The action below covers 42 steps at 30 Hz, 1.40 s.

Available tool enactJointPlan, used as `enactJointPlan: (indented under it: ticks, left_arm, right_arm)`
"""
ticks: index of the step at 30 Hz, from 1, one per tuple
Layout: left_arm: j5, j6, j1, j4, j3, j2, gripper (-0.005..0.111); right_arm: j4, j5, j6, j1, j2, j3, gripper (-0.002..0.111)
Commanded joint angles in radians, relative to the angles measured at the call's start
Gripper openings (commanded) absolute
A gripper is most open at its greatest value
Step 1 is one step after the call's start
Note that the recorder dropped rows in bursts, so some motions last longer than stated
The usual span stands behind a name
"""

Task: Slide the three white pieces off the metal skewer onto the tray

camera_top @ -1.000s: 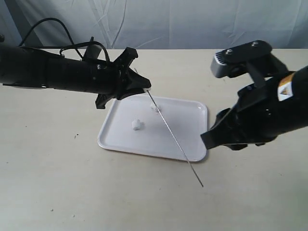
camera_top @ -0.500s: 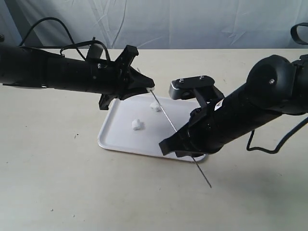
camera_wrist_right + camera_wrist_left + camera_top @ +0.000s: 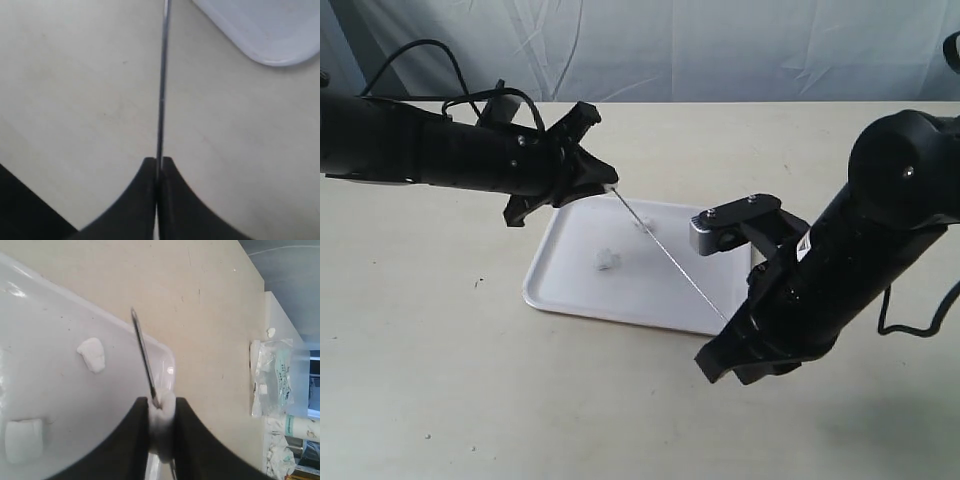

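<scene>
My left gripper [image 3: 607,187] [image 3: 161,401] is shut on one white piece [image 3: 162,412], which is still threaded on the metal skewer [image 3: 670,255] [image 3: 144,355]. The skewer slants from that piece across the tray [image 3: 570,290] [image 3: 55,305] to my right gripper [image 3: 730,330] [image 3: 159,161], which is shut on its far end beyond the tray's near right corner [image 3: 270,35]. The skewer [image 3: 161,80] is bare between the two grippers. Two other white pieces lie loose on the tray, one [image 3: 608,260] [image 3: 92,354] near its middle and one [image 3: 642,225] [image 3: 22,440] under the skewer line.
The tray sits mid-table on a beige tabletop [image 3: 440,380]. Plastic bags [image 3: 272,375] and a bottle [image 3: 302,427] lie past the table's edge in the left wrist view. A wrinkled cloth backdrop [image 3: 720,50] hangs behind the table.
My right arm swung from over the tray's near edge to the skewer's lower end and shut on it. The left gripper shifted slightly back and left with its piece.
</scene>
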Motion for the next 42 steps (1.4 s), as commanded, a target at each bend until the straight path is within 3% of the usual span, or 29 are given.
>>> enactJointPlan:
  ticks: [1,5,7,12,14,21,36,38,42]
  left_arm:
    - [0.011,-0.003,-0.001,-0.015,-0.004,-0.002,0.015]
    - [0.014,-0.003,-0.001,-0.015,-0.004,-0.002,0.015]
    - [0.027,-0.003,-0.001,-0.015,-0.004,-0.002,0.015]
    - [0.046,-0.003,-0.001,-0.015,-0.004,-0.002,0.015]
    - [0.06,-0.004,-0.001,-0.015,-0.004,-0.002,0.015]
    - [0.1,-0.007,-0.001,-0.015,-0.004,-0.002,0.015]
    - [0.173,-0.007,-0.001,-0.015,-0.004,-0.002,0.015]
    - [0.17,-0.007,-0.001,-0.015,-0.004,-0.002,0.015]
    - [0.154,-0.007,-0.001,-0.015,-0.004,-0.002,0.015]
  right_arm:
    - [-0.04,-0.004,0.023,0.0,-0.017,0.003,-0.001]
    - [-0.023,0.0,0.015,0.0,-0.017,0.003,-0.001]
    - [-0.023,0.005,-0.001,0.0,-0.017,0.003,0.005]
    - [-0.012,-0.033,-0.007,0.0,-0.011,0.003,0.046]
    - [0.006,-0.073,-0.007,0.0,-0.009,0.003,0.053]
    - [0.088,-0.186,-0.088,0.0,-0.008,0.003,0.027]
    - [0.094,-0.196,-0.09,0.0,0.092,0.003,0.027]
    - [0.092,-0.191,-0.09,0.0,0.092,0.003,0.022]
    - [0.09,-0.163,-0.09,0.0,0.092,0.003,0.0]
